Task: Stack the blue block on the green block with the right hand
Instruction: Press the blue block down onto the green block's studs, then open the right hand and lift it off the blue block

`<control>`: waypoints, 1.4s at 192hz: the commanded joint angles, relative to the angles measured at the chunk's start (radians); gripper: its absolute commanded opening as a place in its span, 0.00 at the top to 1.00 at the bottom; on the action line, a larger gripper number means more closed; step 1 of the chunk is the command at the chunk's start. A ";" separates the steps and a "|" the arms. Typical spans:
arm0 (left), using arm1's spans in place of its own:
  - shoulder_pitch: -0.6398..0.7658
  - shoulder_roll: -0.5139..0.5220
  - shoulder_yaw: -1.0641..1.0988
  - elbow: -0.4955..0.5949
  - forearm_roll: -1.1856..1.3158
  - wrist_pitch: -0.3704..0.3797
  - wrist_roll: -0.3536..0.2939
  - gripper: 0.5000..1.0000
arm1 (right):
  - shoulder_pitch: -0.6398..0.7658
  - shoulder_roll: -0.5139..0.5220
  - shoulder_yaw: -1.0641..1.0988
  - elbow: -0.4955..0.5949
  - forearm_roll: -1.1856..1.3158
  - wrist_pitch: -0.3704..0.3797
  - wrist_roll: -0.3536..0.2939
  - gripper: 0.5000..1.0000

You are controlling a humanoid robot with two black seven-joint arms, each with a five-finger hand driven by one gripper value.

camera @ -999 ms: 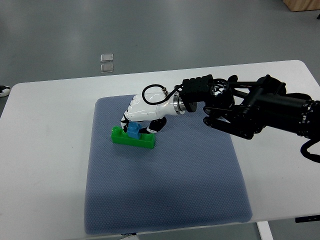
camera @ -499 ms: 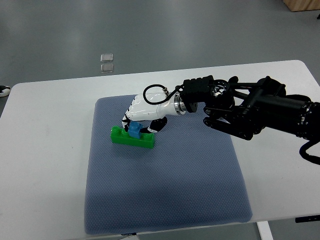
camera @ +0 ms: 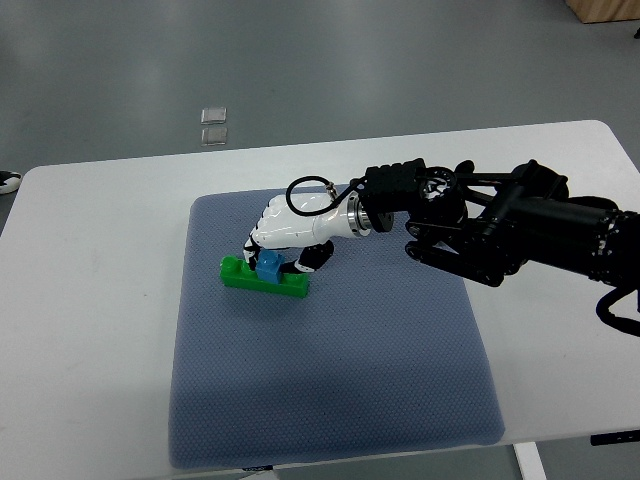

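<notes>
A long green block (camera: 262, 279) lies on the blue-grey mat (camera: 330, 380), left of its middle. A small blue block (camera: 267, 266) sits on top of the green one near its centre. My right hand (camera: 272, 250), white with black fingertips, reaches in from the right on a black arm (camera: 500, 225). Its fingers (camera: 252, 247) curl down around the blue block and touch it from behind and both sides. The left arm is out of the picture.
The mat lies on a white table (camera: 90, 300) with rounded corners. Two small clear squares (camera: 212, 125) lie on the grey floor beyond the far edge. A wooden object (camera: 600, 8) shows at the top right corner.
The right hand and the blue block have barely moved. The forearm has dropped a little.
</notes>
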 commanded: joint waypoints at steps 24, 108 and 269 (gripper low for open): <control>0.000 0.000 0.000 0.000 0.000 0.000 0.000 0.00 | -0.009 0.010 -0.001 -0.017 0.000 0.000 0.000 0.84; 0.000 0.000 0.001 0.000 0.000 0.000 0.000 0.00 | -0.006 0.015 0.014 -0.029 0.003 -0.001 -0.003 0.56; 0.000 0.000 0.000 0.000 0.000 0.000 0.000 0.00 | 0.028 -0.016 0.017 -0.017 0.018 0.017 0.006 0.22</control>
